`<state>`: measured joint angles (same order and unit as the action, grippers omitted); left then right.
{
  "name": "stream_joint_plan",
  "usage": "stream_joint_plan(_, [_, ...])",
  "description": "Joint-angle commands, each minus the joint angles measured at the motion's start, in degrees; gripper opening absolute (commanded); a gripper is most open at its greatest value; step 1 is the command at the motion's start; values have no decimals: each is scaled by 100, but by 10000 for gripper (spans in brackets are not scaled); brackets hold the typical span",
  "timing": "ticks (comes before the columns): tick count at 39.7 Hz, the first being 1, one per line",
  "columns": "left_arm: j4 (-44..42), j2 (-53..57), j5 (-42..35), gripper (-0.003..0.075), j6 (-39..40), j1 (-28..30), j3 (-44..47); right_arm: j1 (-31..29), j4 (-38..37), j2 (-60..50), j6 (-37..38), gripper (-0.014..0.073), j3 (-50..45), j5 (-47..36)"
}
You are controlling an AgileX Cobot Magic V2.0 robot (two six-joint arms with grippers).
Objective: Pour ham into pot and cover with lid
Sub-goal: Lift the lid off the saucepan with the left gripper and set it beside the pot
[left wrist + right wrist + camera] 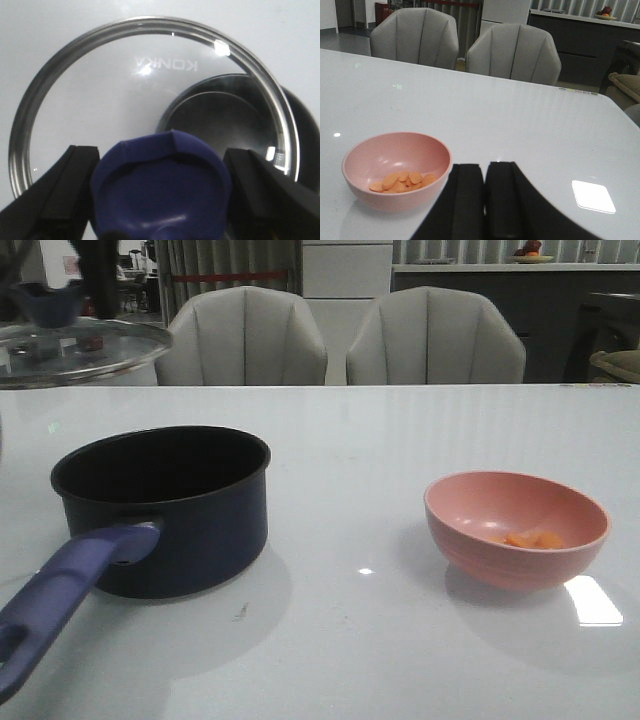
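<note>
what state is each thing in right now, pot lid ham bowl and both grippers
pot: upright on the table, uncovered, empty
lid: lifted off, held in the air by its knob
ham: in the pink bowl, not poured
pink bowl: upright on the table, ungripped
left gripper: shut on the lid's knob
right gripper: shut, holding nothing

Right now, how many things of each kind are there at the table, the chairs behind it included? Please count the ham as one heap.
Pot: 1
Lid, held up by the left gripper: 1
Pink bowl: 1
Heap of ham in the bowl: 1
Grey chairs: 2
Total: 6
</note>
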<state>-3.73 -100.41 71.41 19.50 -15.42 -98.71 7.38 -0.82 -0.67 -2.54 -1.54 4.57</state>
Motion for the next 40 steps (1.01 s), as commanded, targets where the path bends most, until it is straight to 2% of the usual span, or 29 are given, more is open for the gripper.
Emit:
stream_joint_plan(1, [-64, 611, -337, 437, -114, 460, 294, -33, 9, -107, -27, 148, 29, -457])
stream_joint_plan(9, [569, 823, -847, 437, -838, 1403, 1340, -33, 9, -107, -27, 148, 29, -457])
stream_joint_plan(16, [606, 823, -1600, 437, -982, 1894, 2231, -33, 9, -107, -27, 148, 29, -457])
stream_joint_plan(23, [606, 708, -2358, 437, -1182, 2013, 2810, -33, 9, -107, -27, 148, 29, -457])
stream_joint_plan(40, [606, -179, -2525, 437, -1286, 2013, 2855, -33, 9, -107, -27, 148, 29, -457])
